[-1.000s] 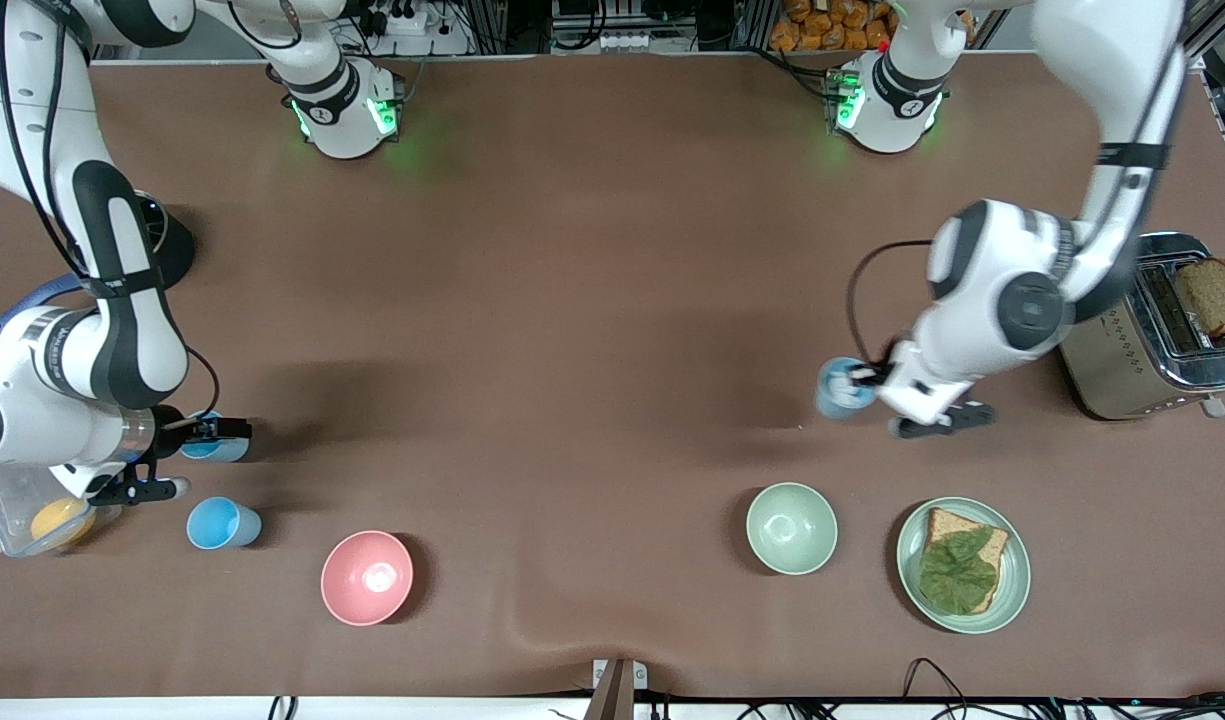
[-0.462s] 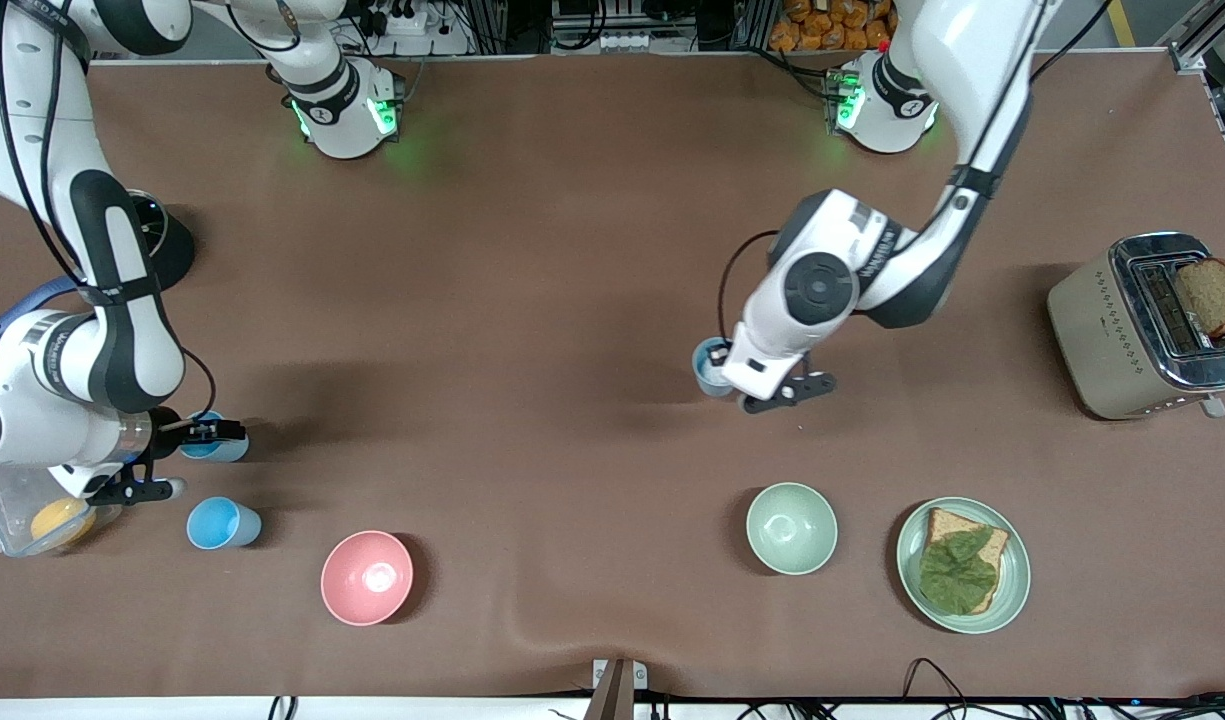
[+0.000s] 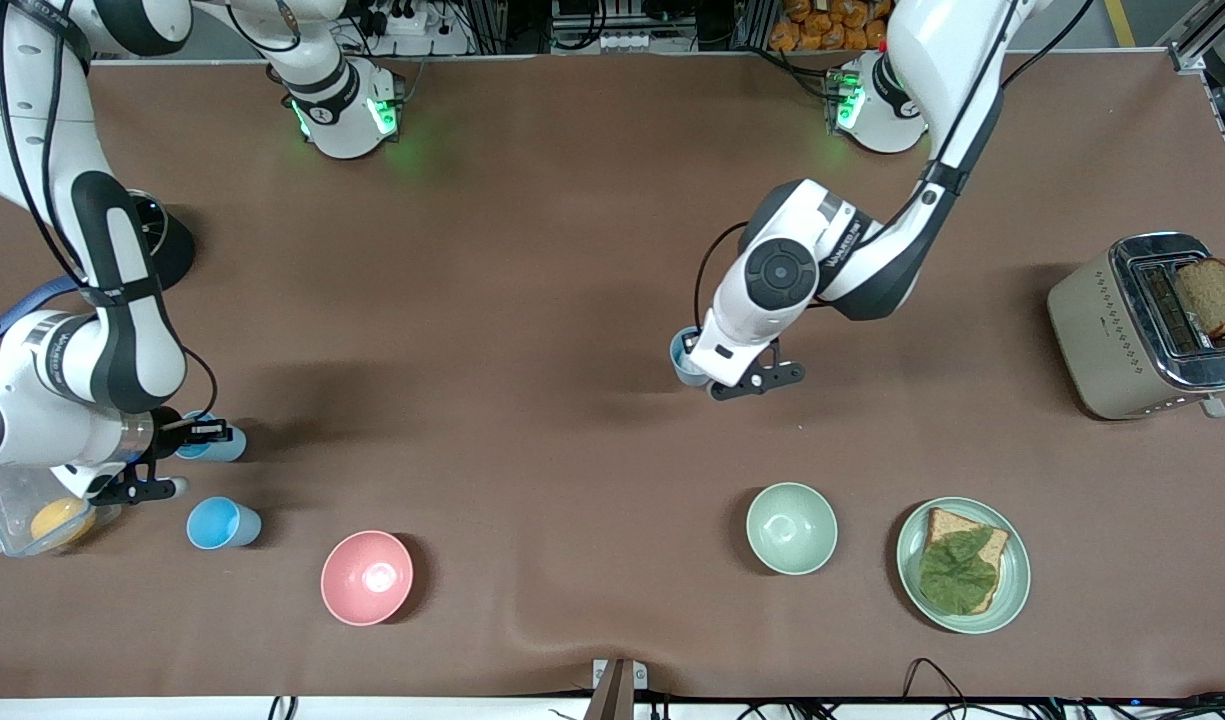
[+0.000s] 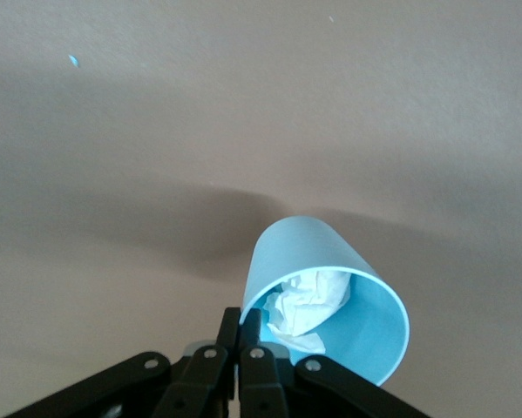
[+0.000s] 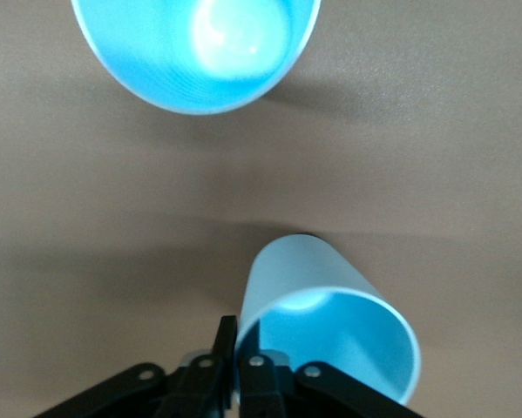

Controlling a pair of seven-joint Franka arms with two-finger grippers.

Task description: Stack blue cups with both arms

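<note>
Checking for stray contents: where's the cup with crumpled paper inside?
The left end effector holds the paper-filled cup over the table's middle, above the pale green bowl in the front view.

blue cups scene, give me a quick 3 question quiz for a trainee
1. True or false: the cup held by the left gripper is empty.
2. What does the right gripper hold? A) the pink bowl B) a blue cup C) nothing
3. Fill in: the free blue cup stands on the table between the clear container and the ____ bowl.

Key:
1. False: the left gripper's cup holds crumpled white paper.
2. B
3. pink
</note>
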